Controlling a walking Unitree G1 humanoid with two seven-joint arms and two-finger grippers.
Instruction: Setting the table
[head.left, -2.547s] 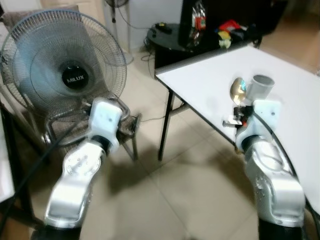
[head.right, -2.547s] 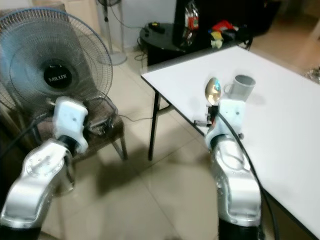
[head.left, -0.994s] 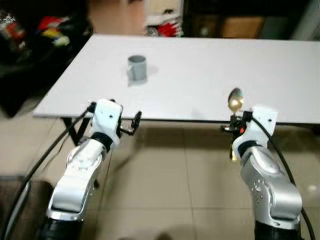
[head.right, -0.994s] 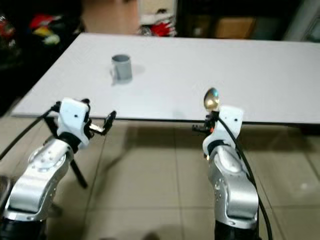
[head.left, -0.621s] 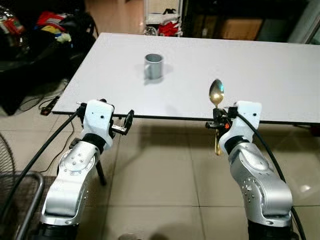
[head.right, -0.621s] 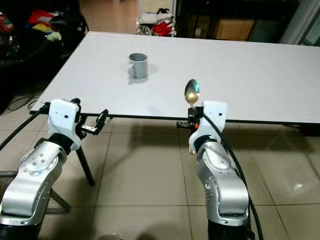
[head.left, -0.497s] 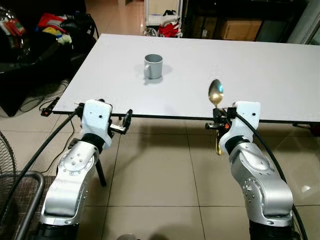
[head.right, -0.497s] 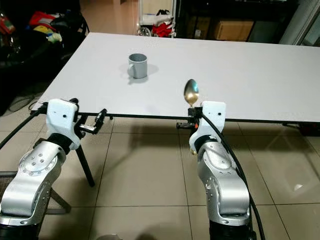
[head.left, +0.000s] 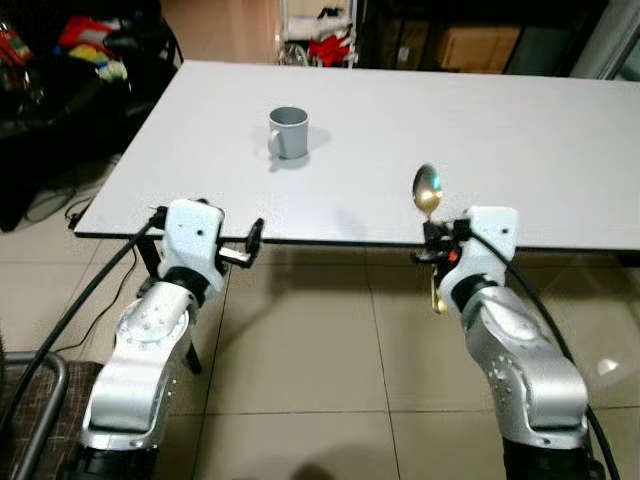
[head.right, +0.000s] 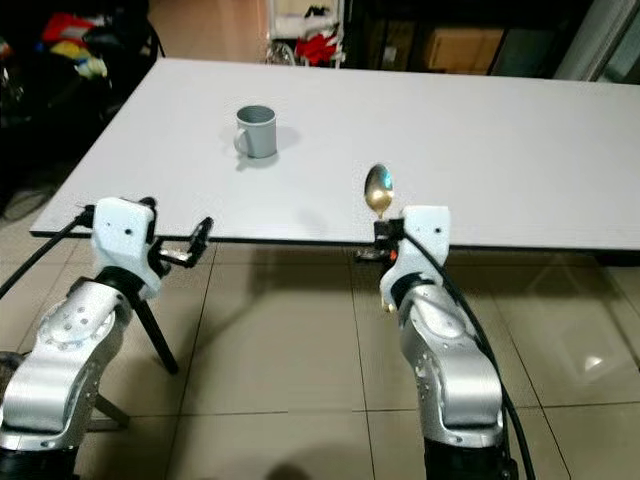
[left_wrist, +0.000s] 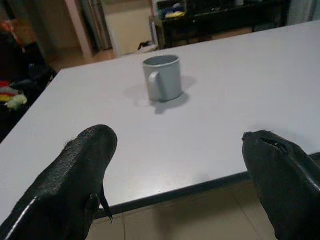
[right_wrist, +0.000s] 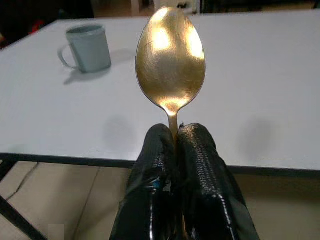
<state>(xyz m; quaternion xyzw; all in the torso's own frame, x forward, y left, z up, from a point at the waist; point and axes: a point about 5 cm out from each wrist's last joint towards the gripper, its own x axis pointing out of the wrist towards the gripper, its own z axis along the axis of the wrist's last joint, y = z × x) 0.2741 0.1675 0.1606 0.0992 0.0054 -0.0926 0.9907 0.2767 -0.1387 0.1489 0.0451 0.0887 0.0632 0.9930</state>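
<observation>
The spoon (right_wrist: 170, 60) stands upright in the right claw (right_wrist: 176, 145), which is closed tight on its thin neck just under the bowl; it is held at the near edge of the counter (head.left: 560, 150), not yet over it. Half a second ago the counter lay a little further right in the head views, and 2.5 s ago the robot was facing a fan and the counter's corner, so the camera has turned and the robot now stands square to the long near edge. I judge the approach is nearly finished and the spoon can soon be laid down. The mug (head.left: 288, 132) stands upright on the far left part of the counter, well apart from the spoon; whether anything is in it I cannot tell. The left claw (left_wrist: 175, 165) is wide open and empty, held just before the near edge.
</observation>
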